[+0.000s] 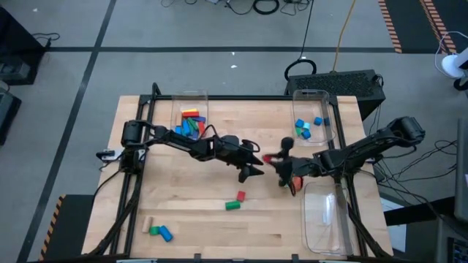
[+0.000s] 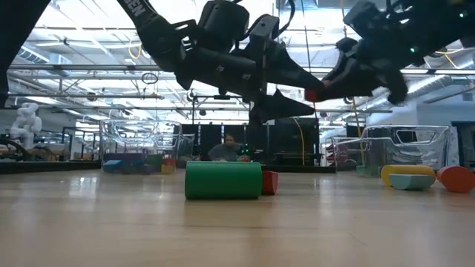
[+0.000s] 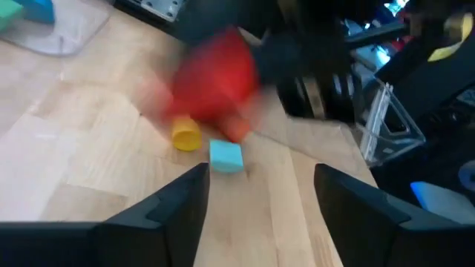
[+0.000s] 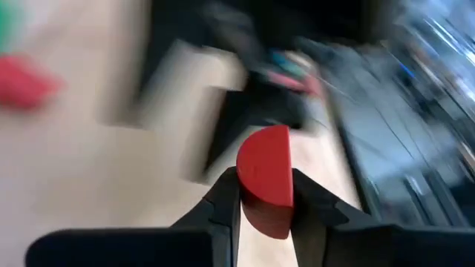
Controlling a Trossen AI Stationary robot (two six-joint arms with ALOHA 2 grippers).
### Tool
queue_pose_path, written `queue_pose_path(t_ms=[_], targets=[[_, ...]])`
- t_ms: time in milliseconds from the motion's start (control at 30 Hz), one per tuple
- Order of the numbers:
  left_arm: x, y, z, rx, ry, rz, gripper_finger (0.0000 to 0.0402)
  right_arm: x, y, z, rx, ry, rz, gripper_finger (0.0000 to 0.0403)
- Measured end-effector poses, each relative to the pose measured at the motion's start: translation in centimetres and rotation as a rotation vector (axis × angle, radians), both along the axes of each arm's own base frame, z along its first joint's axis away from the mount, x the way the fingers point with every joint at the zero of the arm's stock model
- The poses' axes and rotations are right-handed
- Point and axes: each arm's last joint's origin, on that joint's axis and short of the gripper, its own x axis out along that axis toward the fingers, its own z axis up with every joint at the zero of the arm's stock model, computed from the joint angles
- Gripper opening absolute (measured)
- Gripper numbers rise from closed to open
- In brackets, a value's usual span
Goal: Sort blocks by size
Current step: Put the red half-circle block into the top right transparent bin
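Note:
My right gripper (image 1: 272, 159) is shut on a red half-round block (image 4: 266, 172), held above the table's middle; the block also shows in the low view (image 2: 315, 94). My left gripper (image 1: 258, 165) is open and empty, its fingers (image 3: 178, 200) pointing at the red block (image 3: 215, 81) from close by on its left. A green cylinder (image 2: 223, 180) and a small red block (image 2: 270, 182) lie on the table nearer the front (image 1: 235, 201). A yellow cylinder (image 3: 185, 136) and a light-blue cube (image 3: 225, 156) lie under the right arm. My right gripper pinches the red half-round block by its rounded side and its flat side (image 4: 249, 185) between its two fingers. The block's rounded edge faces the left finger in the right wrist view. The block is lifted clear of the table.
A clear bin (image 1: 178, 109) with several coloured blocks stands at the far left. A clear bin (image 1: 333, 117) with blue blocks stands at the far right. A third clear bin (image 1: 325, 219) stands at the near right. A wood, a green and a blue block (image 1: 158, 231) lie near the front left.

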Motion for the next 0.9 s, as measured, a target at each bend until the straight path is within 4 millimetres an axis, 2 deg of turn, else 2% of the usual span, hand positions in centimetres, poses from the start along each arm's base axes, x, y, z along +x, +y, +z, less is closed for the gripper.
queue_pose_path(t_ms=[200,400,567,700,800,900], targets=[[-0.3,-0.2,-0.8,0.009,0.091,0.013,0.0249,-2.1,-2.0,2.0,0.106,-0.146,-0.311,0.0063],[-0.7,-0.7,-1.7,0.051,0.194,0.084,0.0250,-4.9,-5.8,4.7,0.268,-0.256,-0.549,0.0063],[-0.8,-1.4,-2.0,0.075,0.220,0.107,0.0250,-6.8,-9.4,6.8,0.374,-0.179,-0.795,0.0063],[-0.8,-1.8,-2.0,0.110,0.212,0.098,0.0250,-7.6,-11.9,8.0,0.434,-0.103,-0.937,0.0063],[-0.8,-1.9,-2.0,0.122,0.210,0.094,0.0250,-7.8,-13.7,8.4,0.491,-0.042,-0.988,0.0063],[-0.8,-2.0,-2.0,0.124,0.210,0.092,0.0250,-7.7,-15.5,7.9,0.544,0.032,-1.012,0.0063]])
